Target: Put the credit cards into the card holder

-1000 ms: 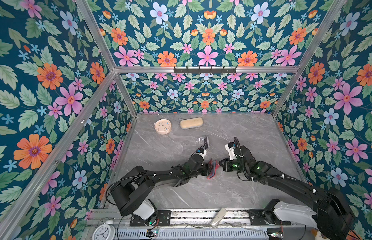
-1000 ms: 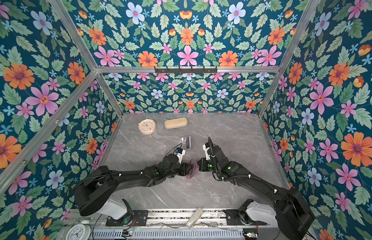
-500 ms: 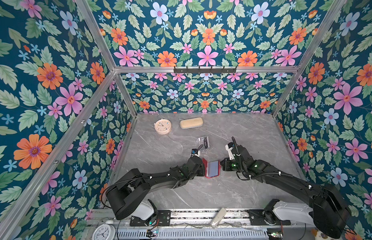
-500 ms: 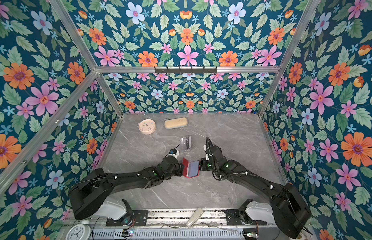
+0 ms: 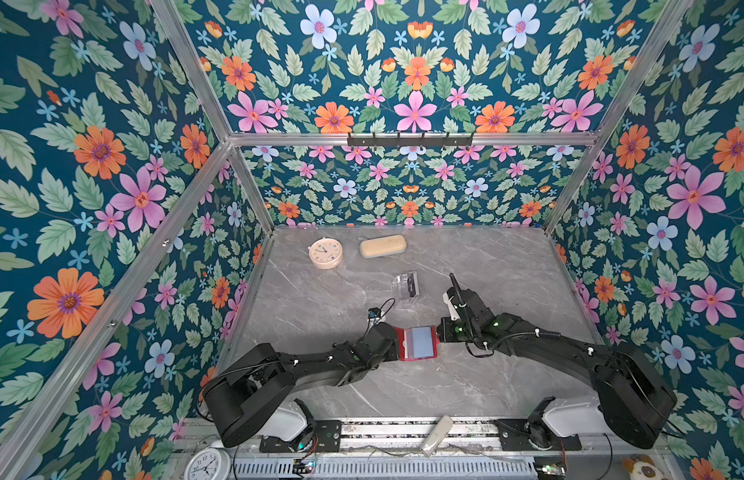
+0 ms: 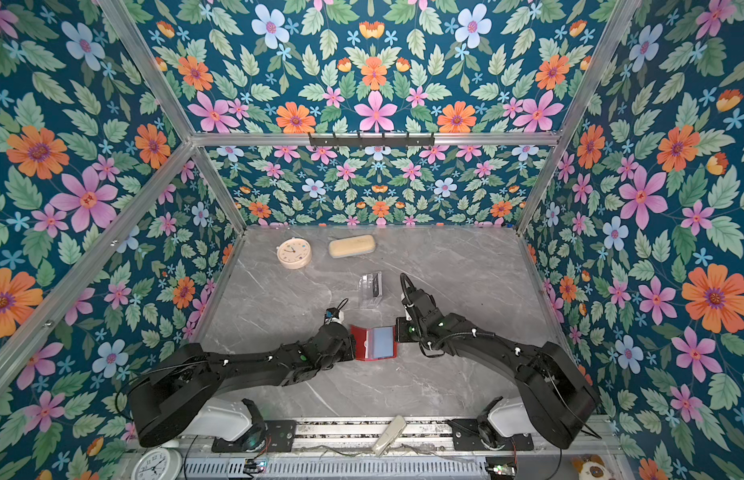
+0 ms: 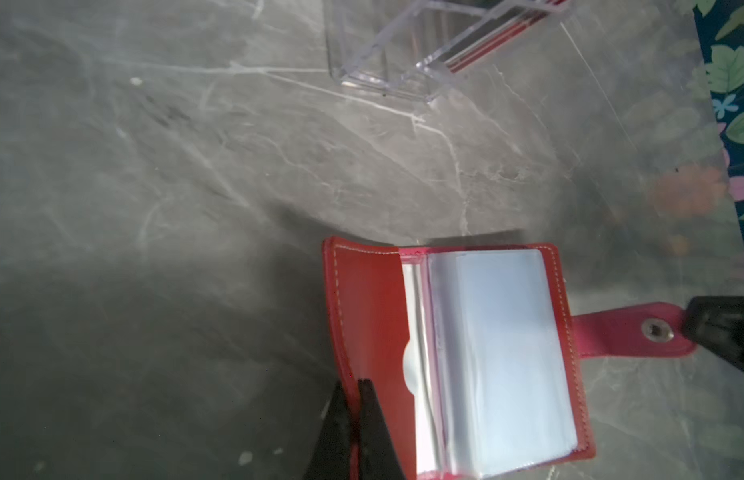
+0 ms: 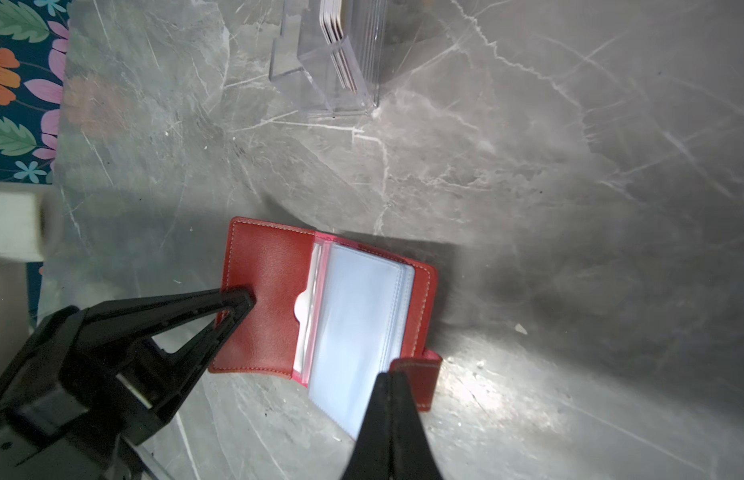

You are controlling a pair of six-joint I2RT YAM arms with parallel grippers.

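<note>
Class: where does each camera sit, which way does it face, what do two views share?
Both top views: high in front, looking down and back; left arm, right arm show.
Left wrist: on left arm, facing the card holder; left gripper shows.
Right wrist: on right arm, facing it too; right gripper shows.
Shared: the card holder.

Red leather fold-open card holder (image 5: 416,343): red covers, pale stitching along the edges, round silver snap stud (image 7: 656,330).
Clear plastic sleeve pages (image 7: 503,357): glossy, pale bluish white.
Thin plastic cards (image 8: 335,25): white and dark red edges; in a top view, one dark face.
Transparent acrylic card stand (image 5: 399,291): colourless.
Polished stone-look counter (image 5: 486,270): grey with thin white veins.
Left tool (image 8: 239,301), right tool (image 8: 390,376): black.
Round desk clock (image 5: 325,252): peach-pink rim, cream dial.
Oblong rounded case (image 5: 383,246): sandy beige.
Enclosure walls (image 5: 403,83): teal, with pink, orange and pale blue flowers and green leaves.
</note>
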